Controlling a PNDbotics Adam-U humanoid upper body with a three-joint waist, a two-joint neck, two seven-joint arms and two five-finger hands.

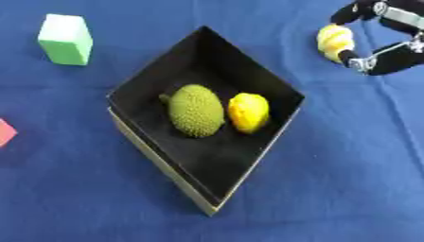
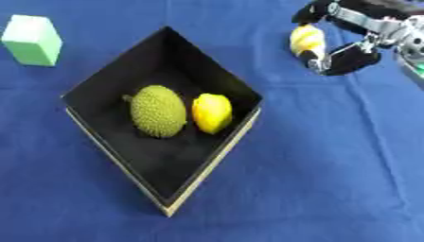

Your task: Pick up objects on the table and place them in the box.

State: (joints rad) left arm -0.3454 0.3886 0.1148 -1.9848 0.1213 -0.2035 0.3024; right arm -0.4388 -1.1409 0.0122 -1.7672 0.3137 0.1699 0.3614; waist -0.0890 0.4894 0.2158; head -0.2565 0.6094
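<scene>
my right robot hand (image 1: 377,40) is at the upper right, beside the box and apart from it. its fingers and thumb are open around a small yellow and white object (image 1: 334,41), so it is not pinching this object yet. the object is still touching the blue surface (image 1: 348,179). my left robot hand does not show in any view.

what can go wrong, as i judge it: the yellow and white object looks round and smooth, and it is not held yet, so it may slip away as i close my fingers and roll on the surface. the black box (image 1: 145,80) stands with one corner toward me and its walls are tall; if i carry the object too low, my robot hand or the object may hit the near wall and push the box. inside, the free place is not big, so the object may land on the fruits and bounce.

the count: one box. inside it two things, one green bumpy fruit (image 1: 195,110) and one yellow fruit (image 1: 248,112), lying just beside each other. outside, one green block (image 1: 66,38) at the upper left, well apart from the box, and one red thing (image 1: 5,132) at the left edge, only partly seen. with the yellow and white object, three things are not yet in the box.
</scene>
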